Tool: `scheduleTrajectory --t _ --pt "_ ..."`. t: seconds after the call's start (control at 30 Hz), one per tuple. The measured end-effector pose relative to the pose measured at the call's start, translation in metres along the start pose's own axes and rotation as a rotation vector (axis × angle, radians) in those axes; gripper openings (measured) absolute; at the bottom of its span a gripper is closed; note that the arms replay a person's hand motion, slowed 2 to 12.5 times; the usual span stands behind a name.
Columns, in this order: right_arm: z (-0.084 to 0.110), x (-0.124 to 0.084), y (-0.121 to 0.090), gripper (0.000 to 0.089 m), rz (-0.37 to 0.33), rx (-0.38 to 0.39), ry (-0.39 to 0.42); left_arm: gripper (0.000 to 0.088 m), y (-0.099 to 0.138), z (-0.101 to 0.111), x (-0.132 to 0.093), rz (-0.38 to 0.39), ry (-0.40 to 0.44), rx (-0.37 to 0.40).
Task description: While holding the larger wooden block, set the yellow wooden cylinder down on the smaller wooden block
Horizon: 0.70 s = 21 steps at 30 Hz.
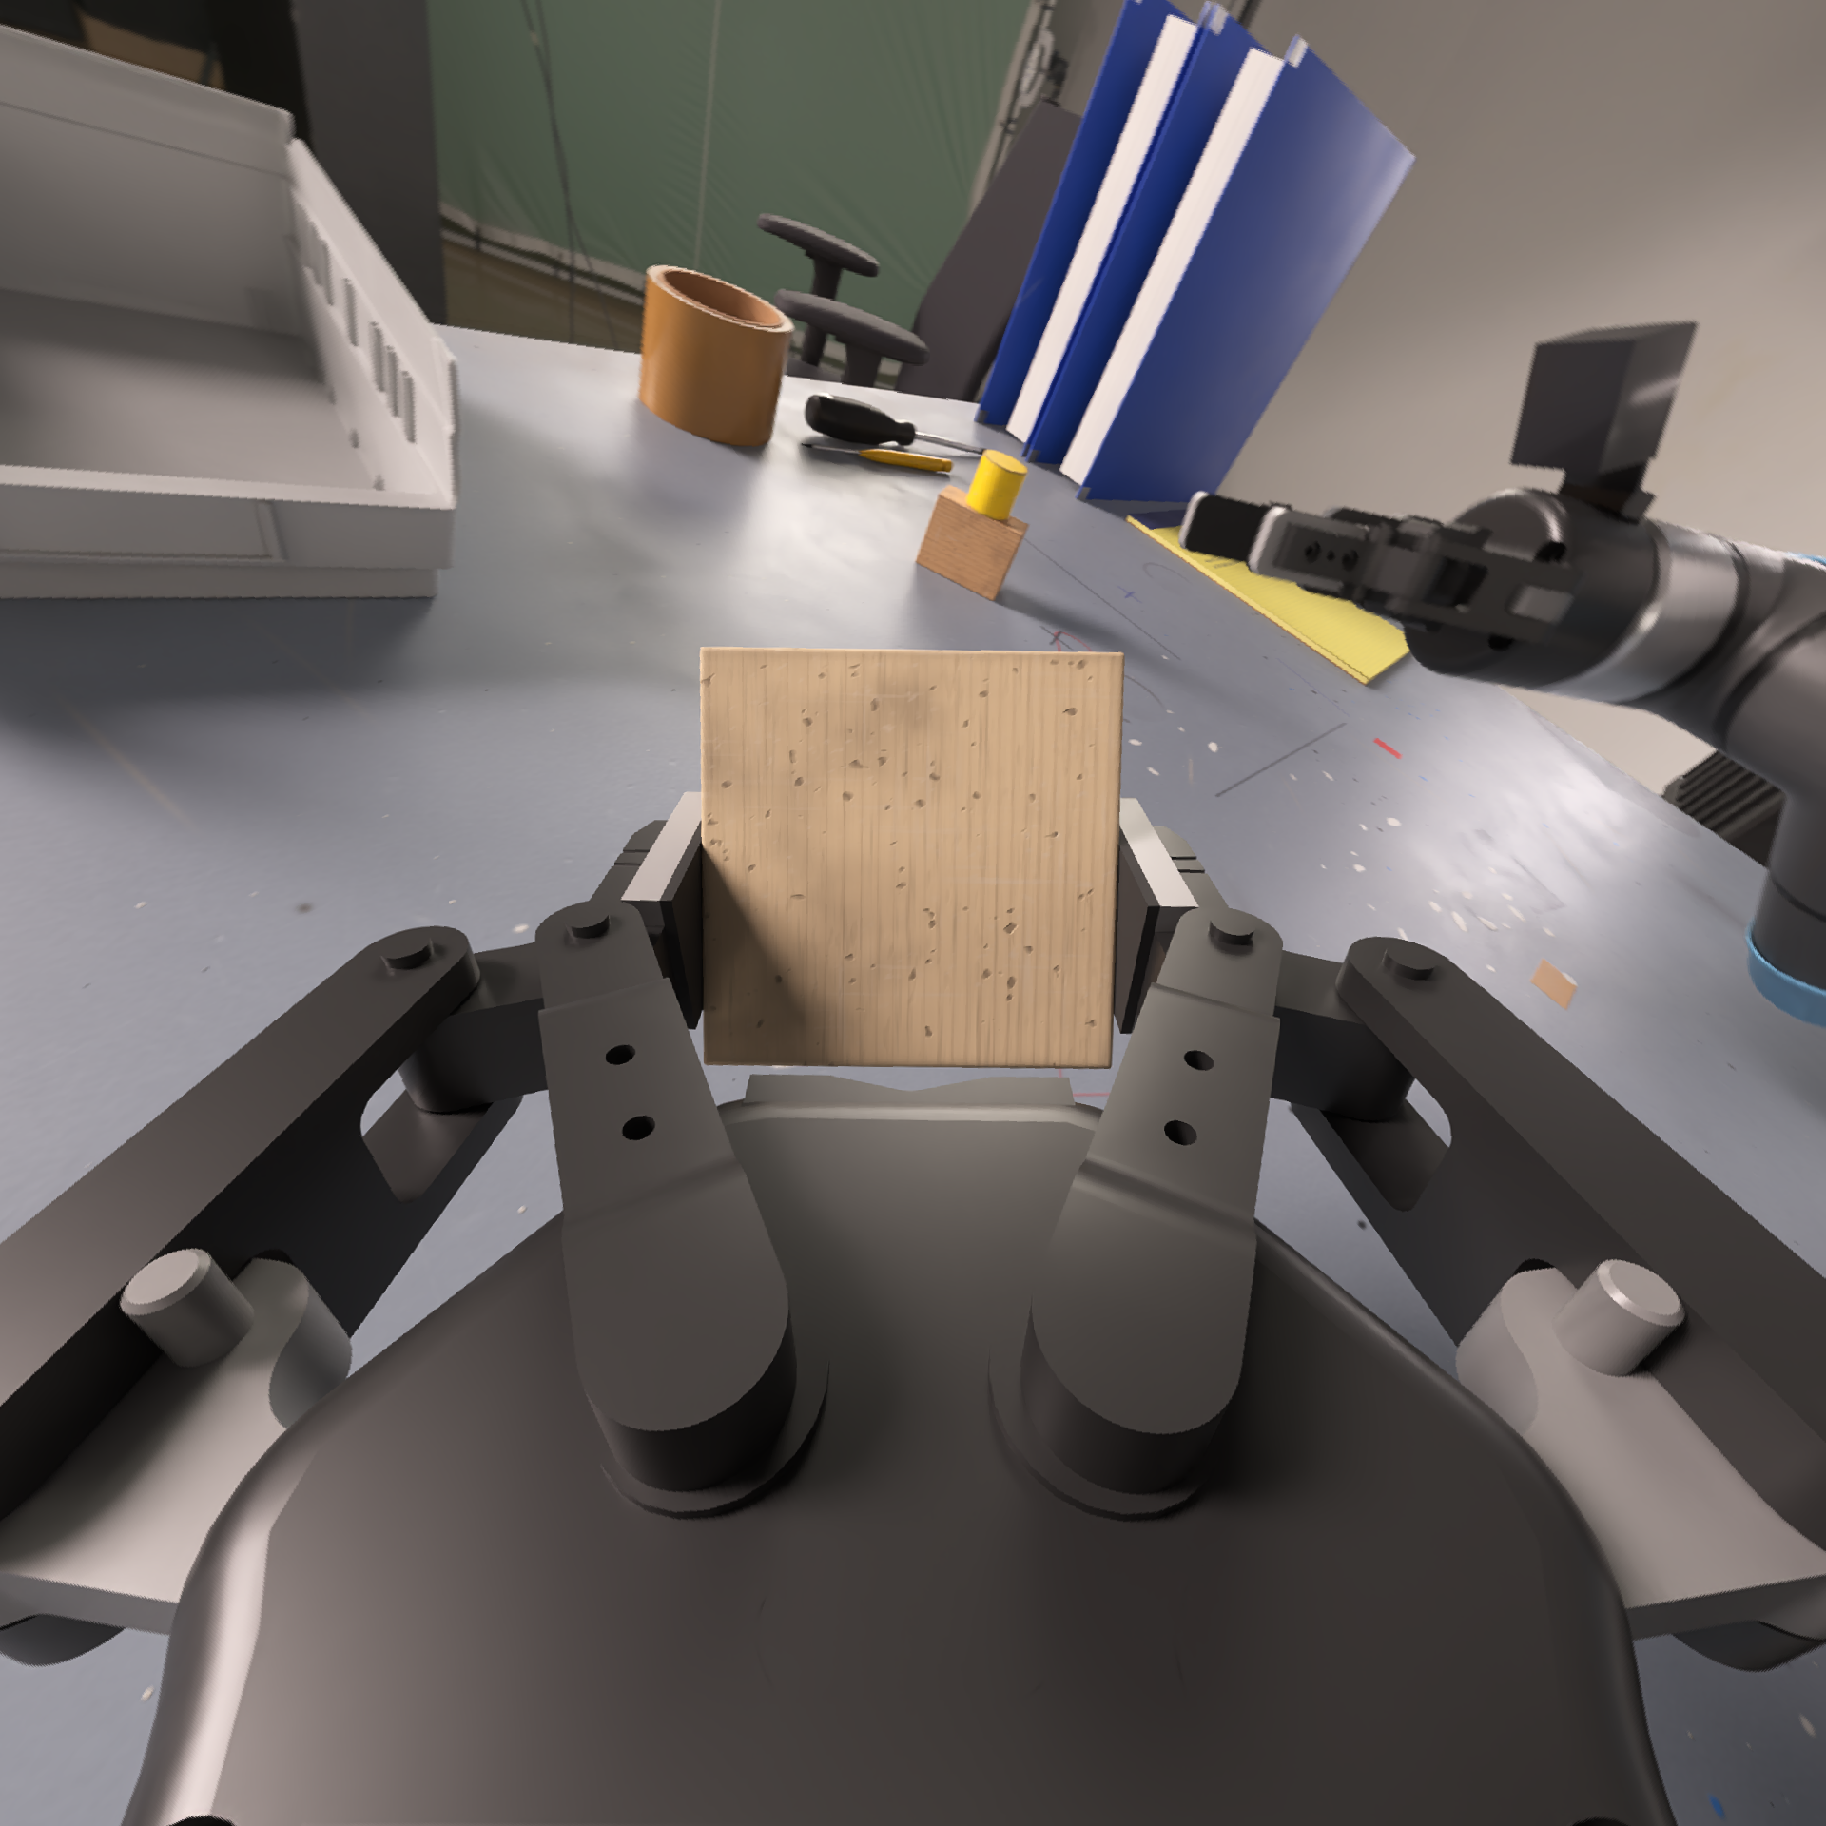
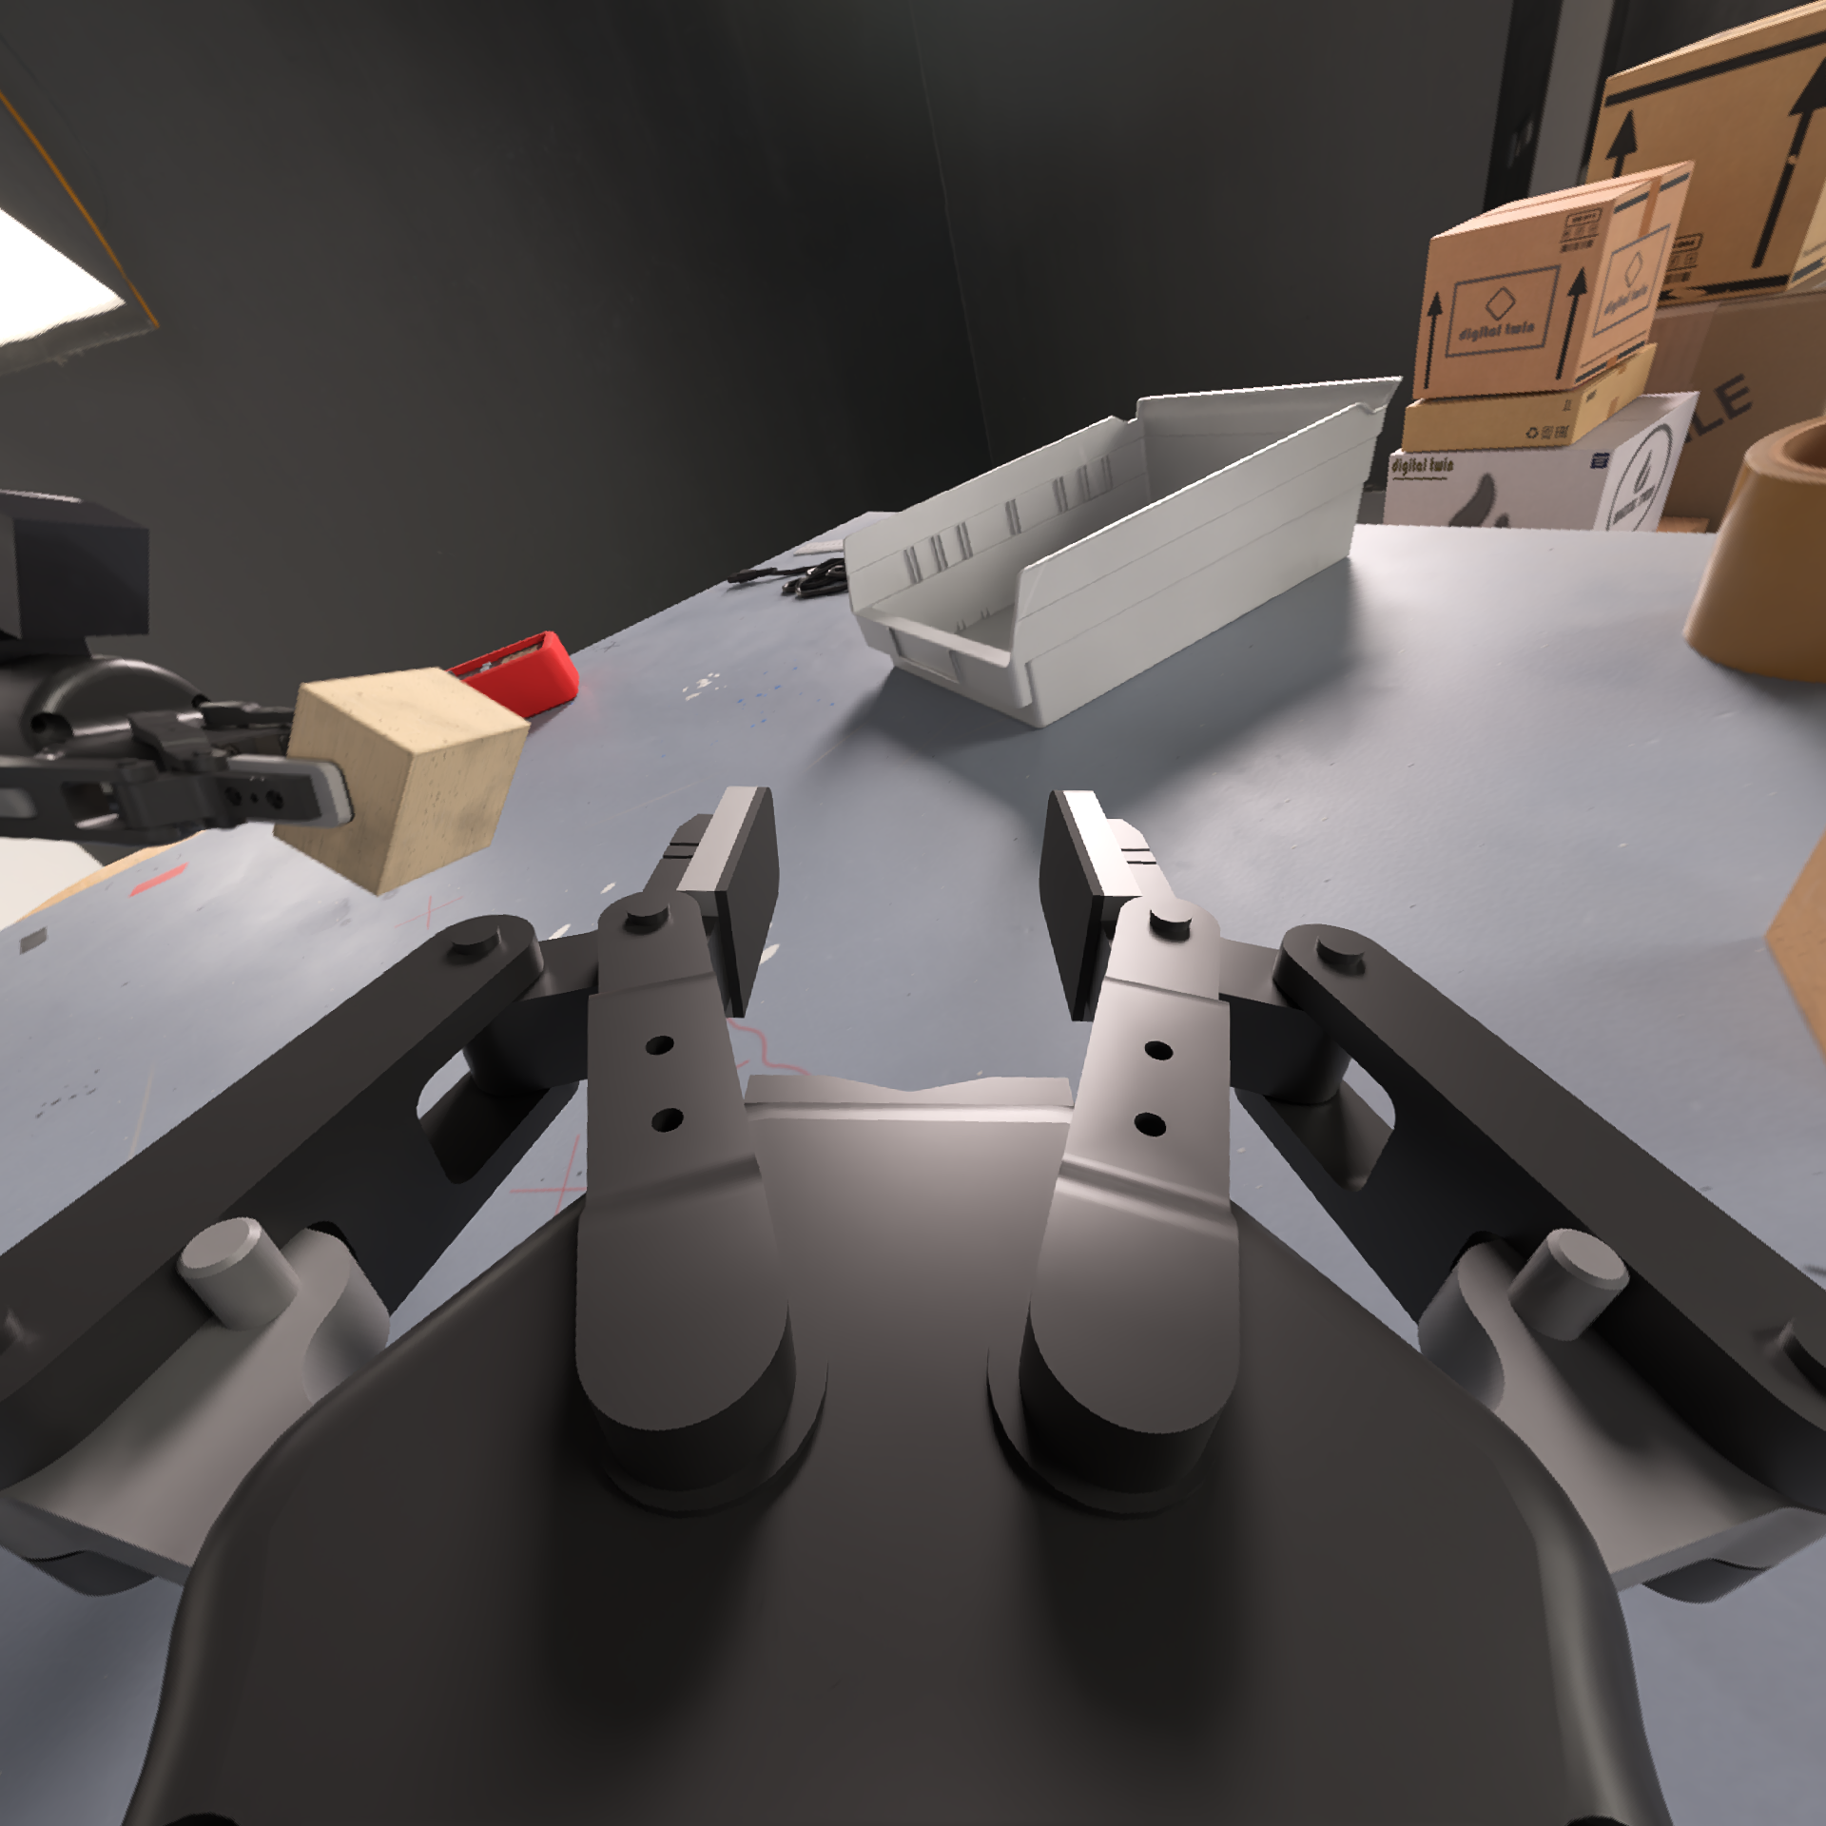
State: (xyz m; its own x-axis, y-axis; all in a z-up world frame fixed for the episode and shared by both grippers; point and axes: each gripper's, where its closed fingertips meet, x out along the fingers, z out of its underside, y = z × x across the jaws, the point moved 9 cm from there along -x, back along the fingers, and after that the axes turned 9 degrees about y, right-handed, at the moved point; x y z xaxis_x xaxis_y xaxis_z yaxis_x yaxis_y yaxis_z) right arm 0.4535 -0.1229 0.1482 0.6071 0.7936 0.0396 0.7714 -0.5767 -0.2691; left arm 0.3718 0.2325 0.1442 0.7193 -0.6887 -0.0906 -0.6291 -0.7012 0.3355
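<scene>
My left gripper (image 1: 909, 870) is shut on the larger wooden block (image 1: 909, 860), a pale cube held above the table. It also shows in the right wrist view (image 2: 415, 771), at the left, in the left gripper (image 2: 326, 790). The yellow wooden cylinder (image 1: 994, 484) stands upright on the smaller wooden block (image 1: 968, 548), which rests on the table farther off. My right gripper (image 2: 909, 879) is open and empty above the table. In the left wrist view the right gripper (image 1: 1201, 524) is to the right of the smaller block, apart from it.
A white bin (image 1: 198, 395) (image 2: 1107, 573) stands on the grey table (image 1: 494, 790). An orange-brown cup (image 1: 711, 356) (image 2: 1769, 563), a black-handled screwdriver (image 1: 870, 420), a yellow tool (image 1: 904, 458), blue-and-white folders (image 1: 1166, 267) and a yellow pad (image 1: 1304, 608) lie at the back. A red object (image 2: 519, 672) lies behind the held block.
</scene>
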Motion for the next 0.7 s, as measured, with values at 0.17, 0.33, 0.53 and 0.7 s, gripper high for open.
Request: scheduleTrajectory --t 0.17,0.33,0.53,0.7 --pt "0.019 0.0 -0.016 0.049 -0.003 -0.033 0.004 0.0615 -0.005 0.003 -0.009 -0.068 0.012 -0.003" --pt "0.024 0.002 -0.027 0.0488 -0.008 -0.08 -0.007 0.0615 -0.008 0.006 -0.016 -0.122 0.025 0.003" --pt "0.022 0.005 -0.034 0.0486 -0.005 -0.128 -0.018 0.0615 -0.011 0.009 -0.021 -0.168 0.028 0.013" --pt "0.026 0.007 -0.037 0.0484 -0.016 -0.146 -0.038 0.0615 -0.013 0.01 -0.023 -0.194 0.028 0.022"
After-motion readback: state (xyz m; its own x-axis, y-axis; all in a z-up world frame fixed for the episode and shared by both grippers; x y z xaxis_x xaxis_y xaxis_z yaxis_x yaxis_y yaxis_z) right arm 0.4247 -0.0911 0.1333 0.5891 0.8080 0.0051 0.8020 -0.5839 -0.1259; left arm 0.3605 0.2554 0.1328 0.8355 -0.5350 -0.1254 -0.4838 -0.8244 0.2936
